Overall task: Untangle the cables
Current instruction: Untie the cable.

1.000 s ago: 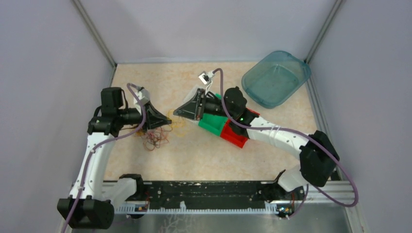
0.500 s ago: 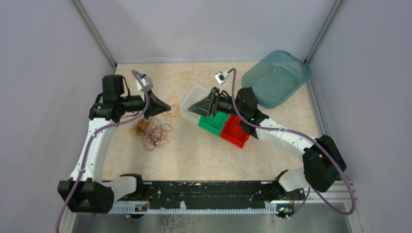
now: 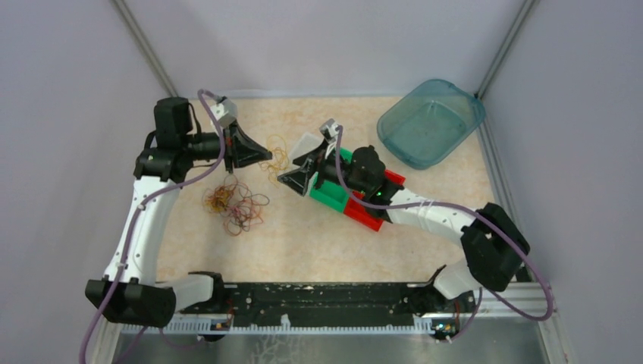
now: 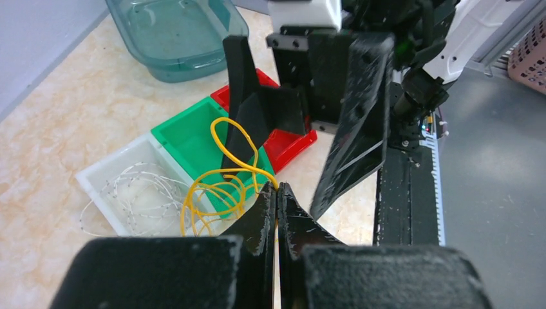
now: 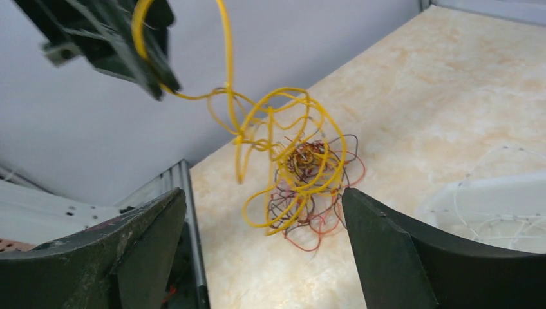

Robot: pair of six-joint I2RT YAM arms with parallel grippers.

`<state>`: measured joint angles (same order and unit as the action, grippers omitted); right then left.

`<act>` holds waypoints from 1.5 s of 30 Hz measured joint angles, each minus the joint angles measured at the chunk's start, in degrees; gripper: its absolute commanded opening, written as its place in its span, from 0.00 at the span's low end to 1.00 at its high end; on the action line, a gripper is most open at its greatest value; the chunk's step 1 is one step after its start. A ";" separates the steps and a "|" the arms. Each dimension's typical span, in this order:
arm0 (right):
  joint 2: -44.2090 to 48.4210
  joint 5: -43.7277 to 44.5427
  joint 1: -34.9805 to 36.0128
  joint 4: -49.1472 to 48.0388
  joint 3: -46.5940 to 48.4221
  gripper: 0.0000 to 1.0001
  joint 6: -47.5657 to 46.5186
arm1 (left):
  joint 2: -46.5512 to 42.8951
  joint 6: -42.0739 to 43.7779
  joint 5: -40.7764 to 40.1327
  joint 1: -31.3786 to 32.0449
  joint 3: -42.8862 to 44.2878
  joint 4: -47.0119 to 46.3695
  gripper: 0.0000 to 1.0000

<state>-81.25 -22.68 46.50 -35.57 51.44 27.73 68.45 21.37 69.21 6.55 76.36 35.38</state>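
Observation:
My left gripper (image 3: pixel 265 157) is raised over the far left of the table and shut on a yellow cable (image 4: pixel 219 193), pinched at the very fingertips (image 4: pixel 277 191). The yellow loops (image 5: pixel 283 141) dangle from it in the air. Beneath them the other cables (image 3: pixel 235 206), a red, brown and orange tangle (image 5: pixel 315 199), lie on the table. My right gripper (image 3: pixel 288 180) faces the left one from close by. It is open (image 5: pixel 263 193), its fingers (image 5: pixel 399 251) spread wide either side of the hanging loops, touching nothing.
Under the right arm stand a white bin (image 4: pixel 96 183) holding a thin white cable, a green bin (image 4: pixel 187 132) and a red bin (image 3: pixel 369 214). A teal tub (image 3: pixel 431 121) sits in the far right corner. Grey walls close in the table.
The right gripper has gone from nearly shut to wide open. The left gripper has moved farther from the bases, lifting the yellow cable off the tangle.

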 measured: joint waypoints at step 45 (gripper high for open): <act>38.49 8.57 -36.06 10.05 -24.57 0.00 8.68 | -6.36 16.57 -40.54 2.36 -1.22 -1.25 0.00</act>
<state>-42.76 -14.11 10.44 -25.52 26.87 36.40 62.08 37.93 28.67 8.91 75.13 34.13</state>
